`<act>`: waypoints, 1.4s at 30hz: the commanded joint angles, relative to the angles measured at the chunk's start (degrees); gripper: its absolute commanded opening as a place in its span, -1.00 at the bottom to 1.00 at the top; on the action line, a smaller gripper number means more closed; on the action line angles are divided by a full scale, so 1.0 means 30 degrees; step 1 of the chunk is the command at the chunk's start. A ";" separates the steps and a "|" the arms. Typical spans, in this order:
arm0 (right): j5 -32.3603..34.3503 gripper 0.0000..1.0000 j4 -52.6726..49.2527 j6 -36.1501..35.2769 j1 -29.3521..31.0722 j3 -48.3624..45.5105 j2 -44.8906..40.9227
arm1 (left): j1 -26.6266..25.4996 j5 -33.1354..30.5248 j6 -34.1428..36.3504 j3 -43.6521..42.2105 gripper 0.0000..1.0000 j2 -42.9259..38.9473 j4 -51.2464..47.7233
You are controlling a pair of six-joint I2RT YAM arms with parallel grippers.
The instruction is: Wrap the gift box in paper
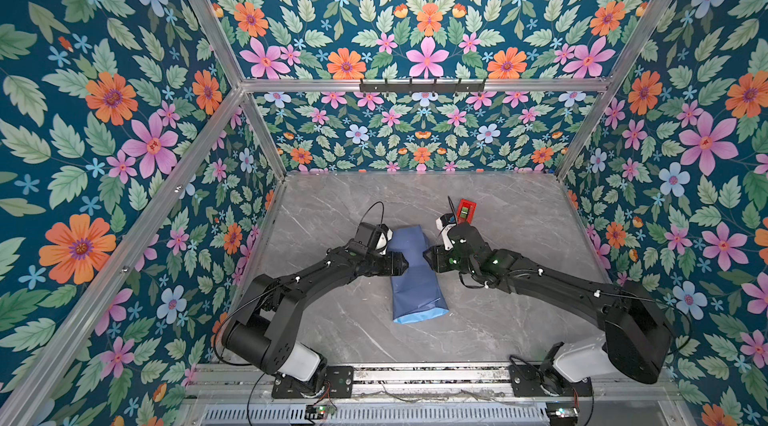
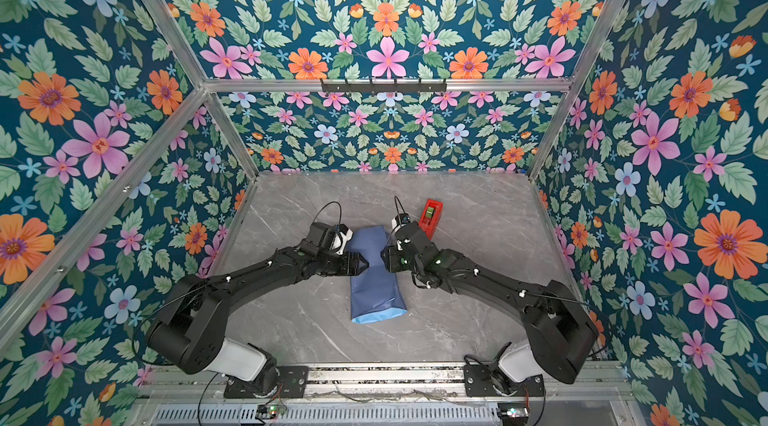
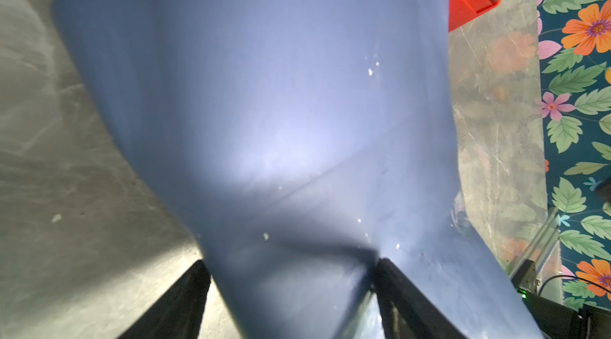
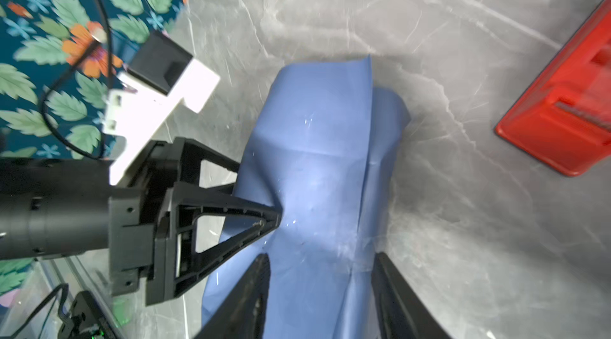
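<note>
Marble table (image 1: 498, 203) — left gripper (image 1: 405, 264) pinches paper (image 1: 417, 291) waist, right gripper (image 1: 426, 255) straddles it.

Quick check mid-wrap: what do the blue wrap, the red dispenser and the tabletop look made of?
Slate-blue creased wrapping sheet: looks like thin matte paper, holding sharp creases, lighter blue underside. Red boxy tape dispenser: probably moulded plastic, smooth, slightly glossy. Grey veined tabletop: marble-look, faintly reflective; stone or laminate, cannot tell.
</note>
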 commanded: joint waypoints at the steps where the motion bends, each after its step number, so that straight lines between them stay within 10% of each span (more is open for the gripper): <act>1: -0.0338 0.01 -0.1961 0.0377 0.0039 0.0689 0.0663 | -0.0072 -0.1930 0.0633 -0.0291 0.60 0.0531 -0.3220; 21: -0.2124 -0.05 -0.1790 0.1859 -0.0355 0.1707 0.3875 | -0.0072 -0.1877 0.0627 -0.0176 0.60 0.0612 -0.3220; 42: -0.8240 0.41 0.5347 0.3680 -0.2510 -0.0934 0.4984 | -0.0086 -0.1645 0.0462 -0.0118 0.60 0.0535 -0.2907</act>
